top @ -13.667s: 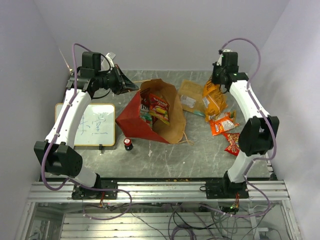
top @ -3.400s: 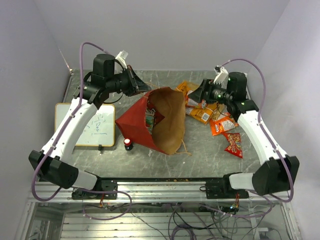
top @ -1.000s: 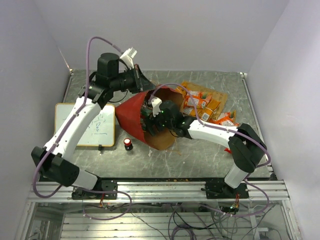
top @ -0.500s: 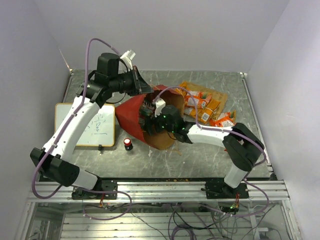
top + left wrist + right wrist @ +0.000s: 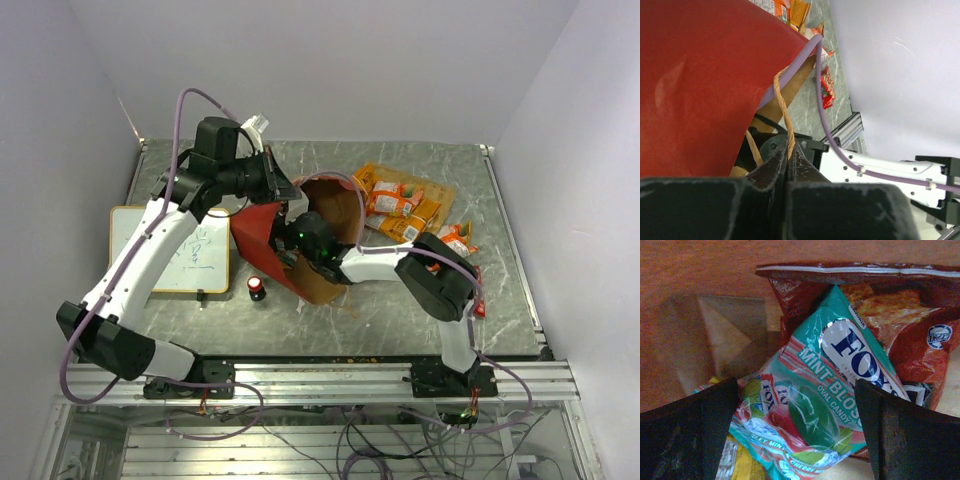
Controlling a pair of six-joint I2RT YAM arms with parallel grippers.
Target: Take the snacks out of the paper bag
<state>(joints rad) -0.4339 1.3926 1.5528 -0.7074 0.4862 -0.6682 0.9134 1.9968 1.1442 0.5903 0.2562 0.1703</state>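
- Left end effector (image 5: 788,159) clenched on the cord handle (image 5: 783,107), propping up the paper bag (image 5: 255,228).
- Right end effector (image 5: 797,435) inside the bag, released, straddling the teal candy packet (image 5: 840,365); next, pinch it and withdraw.

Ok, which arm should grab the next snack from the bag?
Right. The right claw is open inside the paper bag, fingers either side of the teal candy packet. The left claw is shut on the cord handle.
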